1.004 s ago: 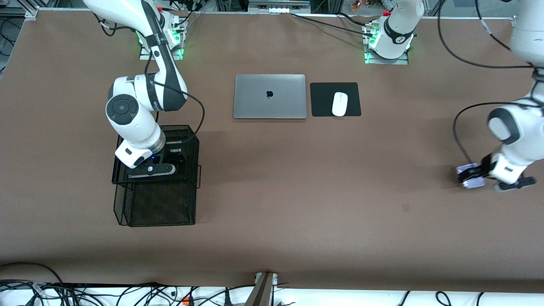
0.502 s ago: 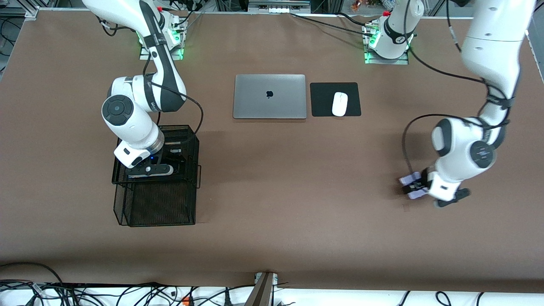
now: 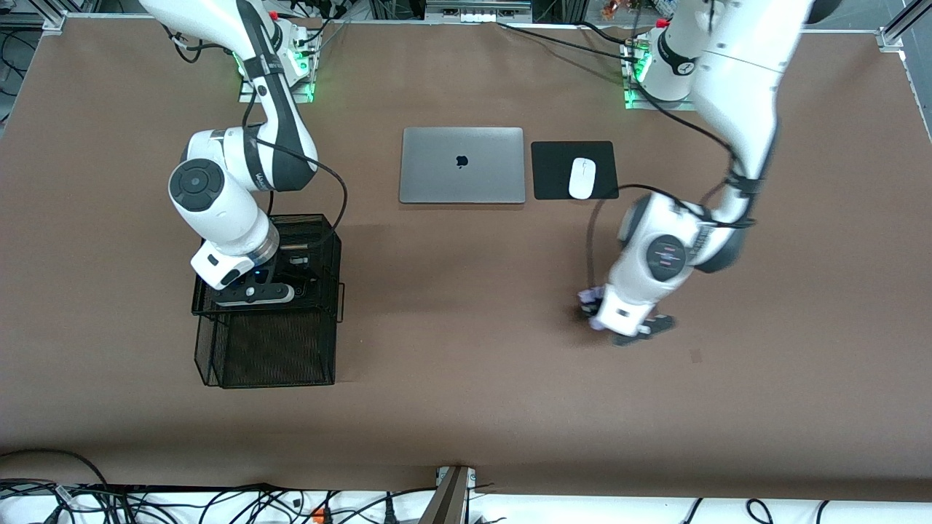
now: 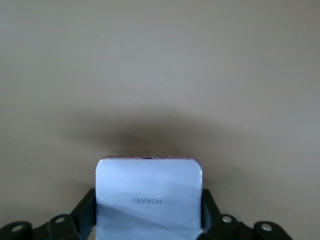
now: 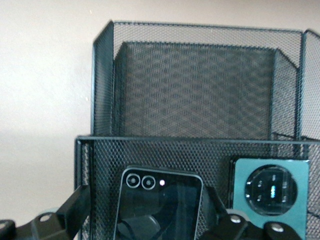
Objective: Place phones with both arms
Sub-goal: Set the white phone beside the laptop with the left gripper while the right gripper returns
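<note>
Fingers of the left gripper [image 4: 148, 227] are clamping the pale-lilac square phone [image 4: 148, 197] by its side edges over bare table, toward the left arm's end from the black wire-mesh basket [image 3: 266, 300] — stiff, slick, light. Right gripper [image 5: 150, 227] is open over the small black square phone [image 5: 157, 206] in that basket, beside the dark-green phone [image 5: 270, 196] — both probably slippery.

Pale-lilac phone [image 4: 148, 200], black phone [image 5: 157, 207], dark-green phone [image 5: 270, 194] — black mesh basket [image 5: 195, 85].

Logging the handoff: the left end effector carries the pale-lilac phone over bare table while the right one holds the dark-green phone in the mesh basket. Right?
Not quite. The right end effector is open over the small black phone, as the right wrist view shows; the dark-green phone stands beside it in the mesh basket. The left end effector does carry the pale-lilac phone.
</note>
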Tool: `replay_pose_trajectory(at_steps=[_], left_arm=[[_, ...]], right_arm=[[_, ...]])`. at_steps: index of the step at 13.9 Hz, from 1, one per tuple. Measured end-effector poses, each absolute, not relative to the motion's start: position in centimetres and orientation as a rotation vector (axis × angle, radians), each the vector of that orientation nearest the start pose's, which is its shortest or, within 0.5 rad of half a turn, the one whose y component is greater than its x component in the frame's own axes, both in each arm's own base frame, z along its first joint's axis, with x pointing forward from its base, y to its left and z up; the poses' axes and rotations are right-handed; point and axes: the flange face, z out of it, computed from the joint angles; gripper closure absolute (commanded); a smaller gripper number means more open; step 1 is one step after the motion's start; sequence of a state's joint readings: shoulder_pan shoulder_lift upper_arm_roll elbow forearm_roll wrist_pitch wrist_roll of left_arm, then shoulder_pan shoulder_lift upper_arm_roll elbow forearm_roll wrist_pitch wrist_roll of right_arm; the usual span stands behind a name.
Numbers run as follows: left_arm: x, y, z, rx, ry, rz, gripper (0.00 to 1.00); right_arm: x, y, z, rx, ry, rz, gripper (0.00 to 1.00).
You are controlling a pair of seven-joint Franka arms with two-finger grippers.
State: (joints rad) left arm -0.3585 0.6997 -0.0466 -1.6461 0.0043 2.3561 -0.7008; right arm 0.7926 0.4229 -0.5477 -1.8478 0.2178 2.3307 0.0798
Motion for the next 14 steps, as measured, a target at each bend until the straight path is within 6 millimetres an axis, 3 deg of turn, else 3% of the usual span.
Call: replay_pose_trajectory(at_steps=[6, 9, 11, 13, 14], left_arm=[[58.7, -41.0, 18.7, -3.176, -0.278, -0.017, 1.00], [57.0, -46.9, 18.1, -3.187, -0.205, -0.066, 1.00], [56.1, -49.2, 18.4, -3.168, -0.167, -0.111, 1.00], [55.6, -49.9, 18.4, -3.155, -0.146, -0.120, 0.98], [55.5, -50.0, 18.1, -3.147, -0.145, -0.120, 0.91]], right_arm=[[64.1, 17.8, 39.8, -3.151, -0.092, -0.096, 0.01], [64.3, 18.1, 41.3, -3.149, -0.099, -0.077, 0.01], [64.3, 18.2, 40.8, -3.154, -0.101, -0.064, 0.01], [64.4, 18.2, 40.3, -3.159, -0.102, -0.055, 0.01], [64.4, 18.2, 40.2, -3.160, -0.102, -0.053, 0.01]])
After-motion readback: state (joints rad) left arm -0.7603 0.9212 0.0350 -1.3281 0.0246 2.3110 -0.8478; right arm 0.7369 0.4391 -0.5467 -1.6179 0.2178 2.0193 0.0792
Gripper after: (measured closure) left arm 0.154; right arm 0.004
